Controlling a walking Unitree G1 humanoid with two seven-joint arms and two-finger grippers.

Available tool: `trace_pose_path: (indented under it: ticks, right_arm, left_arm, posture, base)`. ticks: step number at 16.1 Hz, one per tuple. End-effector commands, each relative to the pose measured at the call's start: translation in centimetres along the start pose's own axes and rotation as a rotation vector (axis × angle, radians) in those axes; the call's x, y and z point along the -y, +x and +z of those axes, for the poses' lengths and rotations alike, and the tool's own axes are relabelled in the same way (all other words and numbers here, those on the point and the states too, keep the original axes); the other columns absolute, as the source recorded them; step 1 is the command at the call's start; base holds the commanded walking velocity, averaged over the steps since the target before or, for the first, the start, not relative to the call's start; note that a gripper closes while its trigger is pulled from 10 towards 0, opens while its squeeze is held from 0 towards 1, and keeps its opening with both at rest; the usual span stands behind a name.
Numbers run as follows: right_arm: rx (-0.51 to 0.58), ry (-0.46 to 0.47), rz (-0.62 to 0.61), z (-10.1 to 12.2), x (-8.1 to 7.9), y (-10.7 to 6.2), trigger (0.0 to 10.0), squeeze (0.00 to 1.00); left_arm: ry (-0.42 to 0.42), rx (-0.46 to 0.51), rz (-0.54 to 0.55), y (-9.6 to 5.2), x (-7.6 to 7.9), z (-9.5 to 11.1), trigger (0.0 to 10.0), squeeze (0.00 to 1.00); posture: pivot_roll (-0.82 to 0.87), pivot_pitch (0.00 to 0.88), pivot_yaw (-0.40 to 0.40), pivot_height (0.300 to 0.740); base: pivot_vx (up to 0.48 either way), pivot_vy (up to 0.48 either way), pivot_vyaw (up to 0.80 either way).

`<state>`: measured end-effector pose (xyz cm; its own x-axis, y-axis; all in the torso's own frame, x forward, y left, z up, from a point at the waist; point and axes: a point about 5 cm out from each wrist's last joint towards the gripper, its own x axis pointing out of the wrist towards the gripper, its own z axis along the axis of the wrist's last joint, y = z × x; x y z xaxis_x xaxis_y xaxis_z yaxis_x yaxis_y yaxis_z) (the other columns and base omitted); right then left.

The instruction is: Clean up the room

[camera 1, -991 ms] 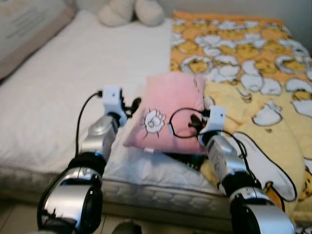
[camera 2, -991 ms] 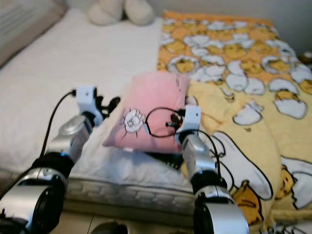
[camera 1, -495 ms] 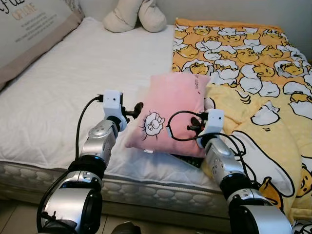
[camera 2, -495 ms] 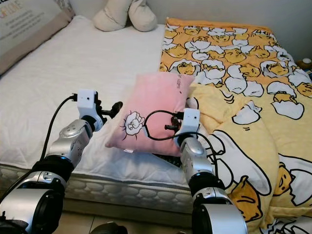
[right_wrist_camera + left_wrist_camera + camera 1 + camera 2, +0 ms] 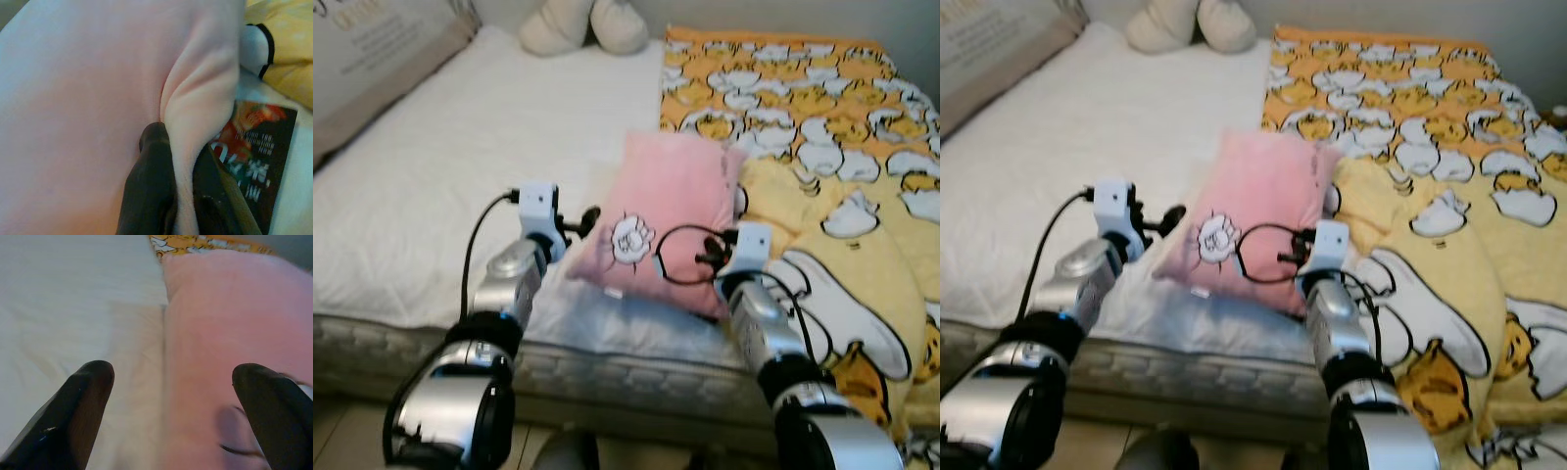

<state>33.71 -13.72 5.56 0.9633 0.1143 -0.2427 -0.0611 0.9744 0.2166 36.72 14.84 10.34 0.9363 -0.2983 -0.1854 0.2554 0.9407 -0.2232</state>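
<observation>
Now: pillow gripped at bed's edge

My right tool [image 5: 176,196] is clamped on a fold of the pink pillow [image 5: 671,211], tilted on the white bed [image 5: 460,166]. My left tool [image 5: 166,421] hovers spread apart just beside it.

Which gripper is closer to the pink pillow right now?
Right. The right gripper is clamped on a fold at the edge of the pink pillow. The left gripper is open beside the pillow's other edge, over the white sheet, not gripping it.
</observation>
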Motion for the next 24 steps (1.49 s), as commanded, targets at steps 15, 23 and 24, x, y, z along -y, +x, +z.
trace_pose_path:
  ticks: [15, 23, 24]
  right_arm:
    - [-0.059, -0.087, 0.111, 1.2, 2.2, 0.1, 0.0, 0.00]
    - [-0.042, -0.137, 0.128, 2.9, 3.5, 0.1, 0.0, 0.00]
    - [-0.041, -0.136, 0.133, 2.9, 3.4, 0.1, 0.0, 0.00]
  left_arm:
    - [0.059, -0.031, -0.251, 0.7, 1.2, 1.2, 10.0, 1.00]
    - [-0.175, -0.128, -0.261, 0.6, 1.6, -1.0, 10.0, 1.00]
    - [-0.229, -0.121, -0.270, 0.7, 1.9, -1.2, 10.0, 1.00]
  posture:
    - [-0.04, 0.000, 0.049, 0.672]
    - [-0.07, 0.007, 0.052, 0.672]
    - [-0.08, 0.010, 0.051, 0.672]
  base:
    - [0.000, 0.000, 0.00]
    - [0.000, 0.000, 0.00]
    - [0.000, 0.000, 0.00]
